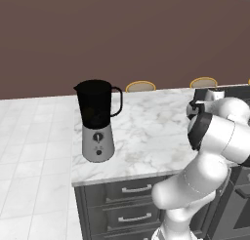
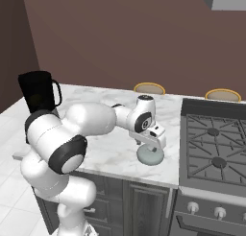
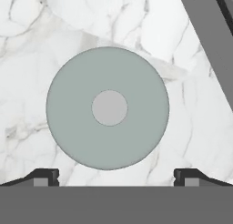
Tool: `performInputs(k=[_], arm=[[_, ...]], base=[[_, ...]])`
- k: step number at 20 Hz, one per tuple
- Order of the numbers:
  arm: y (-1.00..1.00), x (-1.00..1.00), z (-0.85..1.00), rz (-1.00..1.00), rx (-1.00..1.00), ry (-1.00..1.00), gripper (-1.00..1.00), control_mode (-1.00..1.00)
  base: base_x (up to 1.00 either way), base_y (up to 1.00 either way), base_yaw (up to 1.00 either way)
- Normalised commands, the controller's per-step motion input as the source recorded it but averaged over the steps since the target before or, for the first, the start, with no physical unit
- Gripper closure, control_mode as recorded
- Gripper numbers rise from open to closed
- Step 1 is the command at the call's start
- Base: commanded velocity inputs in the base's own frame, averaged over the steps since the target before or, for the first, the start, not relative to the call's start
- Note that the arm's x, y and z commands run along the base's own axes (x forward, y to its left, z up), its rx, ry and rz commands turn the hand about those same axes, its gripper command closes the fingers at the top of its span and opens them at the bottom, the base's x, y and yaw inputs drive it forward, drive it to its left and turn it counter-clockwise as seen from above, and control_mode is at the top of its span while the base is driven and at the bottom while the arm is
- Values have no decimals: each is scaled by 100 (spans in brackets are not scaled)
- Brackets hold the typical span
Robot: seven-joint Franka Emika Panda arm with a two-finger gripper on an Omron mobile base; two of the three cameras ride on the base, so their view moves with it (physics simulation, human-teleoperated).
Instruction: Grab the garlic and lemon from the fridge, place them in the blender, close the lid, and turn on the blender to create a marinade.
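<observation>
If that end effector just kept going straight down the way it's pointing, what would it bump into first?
Most likely the lid lying on the marble counter, about at its small knob; the open end effector points straight down at it.

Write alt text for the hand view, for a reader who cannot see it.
Looking straight down, the pale grey-green round lid lies flat on the white marble counter, its small knob centred. The open gripper is above it, fingertips spread wide apart.

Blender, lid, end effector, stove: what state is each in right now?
Blender: upright on the counter, jar open, no lid on it.
Lid: lying flat on the counter, knob up, ungrasped.
End effector: open, hovering directly over the lid.
Stove: no flame visible.
</observation>
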Motion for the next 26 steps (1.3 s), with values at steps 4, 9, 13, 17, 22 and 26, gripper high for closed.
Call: performInputs(k=[4,9,13,17,22,26], arm=[[0,19,-36,0,0,0,-100,-100],[0,14,-27,0,0,0,-100,-100],[0,3,-8,0,0,0,-100,-100],[0,0,-7,0,0,0,-100,-100],[0,4,-5,0,0,0,-100,-100],[-3,7,-5,0,0,0,-100,-100]], base=[[0,0,0],[0,0,0],[0,0,0],[0,0,0],[0,0,0],[0,0,0]])
